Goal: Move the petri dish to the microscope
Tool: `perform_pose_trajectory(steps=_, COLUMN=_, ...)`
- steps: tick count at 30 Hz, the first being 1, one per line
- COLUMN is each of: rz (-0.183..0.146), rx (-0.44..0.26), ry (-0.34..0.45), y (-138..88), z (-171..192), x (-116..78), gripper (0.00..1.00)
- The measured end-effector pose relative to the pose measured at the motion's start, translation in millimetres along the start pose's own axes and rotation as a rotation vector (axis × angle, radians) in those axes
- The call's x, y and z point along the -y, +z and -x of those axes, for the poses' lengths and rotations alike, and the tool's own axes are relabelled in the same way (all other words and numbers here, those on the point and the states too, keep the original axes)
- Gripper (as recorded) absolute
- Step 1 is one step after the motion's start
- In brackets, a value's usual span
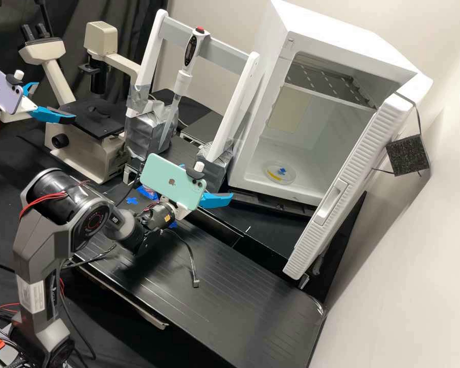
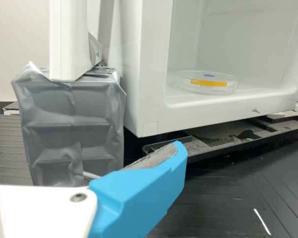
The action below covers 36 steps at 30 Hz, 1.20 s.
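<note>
On the floor of the open white incubator lies the clear round petri dish, with yellow tape on its side and a small blue mark. The wrist view also has the petri dish inside the chamber. My gripper is outside, in front of the incubator and left of its opening, below a green phone. Its blue fingers stand apart, open, holding nothing. In the wrist view the gripper has one blue finger near, lower than the dish and apart from it. The beige microscope with its black stage stands at the back left.
Taped grey blocks carry a white frame with a pipette, between microscope and incubator. The incubator's door hangs open at the right. A second arm's gripper is at the left. A loose cable dangles over the black bench.
</note>
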Motion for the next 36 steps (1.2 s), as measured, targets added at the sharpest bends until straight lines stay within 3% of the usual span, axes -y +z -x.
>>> perform_pose_trajectory(steps=10, rz=0.002, rx=-0.001, ry=0.001, y=0, z=0, x=-0.5, gripper=1.00)
perform_pose_trajectory(steps=13, rz=0.018, rx=0.002, ry=0.004, y=8, z=5, x=-4.5, gripper=1.00)
perform_pose_trajectory(steps=16, rz=0.007, rx=0.015, ry=0.016, y=17, z=13, x=-11.2, gripper=1.00)
perform_pose_trajectory(steps=23, rz=-0.034, rx=0.021, ry=0.142, y=38, z=25, x=-47.1, gripper=1.00)
perform_pose_trajectory(steps=29, rz=-0.031, rx=0.037, ry=0.248, y=53, z=9, x=-80.4, gripper=1.00)
perform_pose_trajectory(steps=36, rz=-0.011, rx=0.029, ry=0.287, y=60, z=-40, x=-108.1, gripper=1.00)
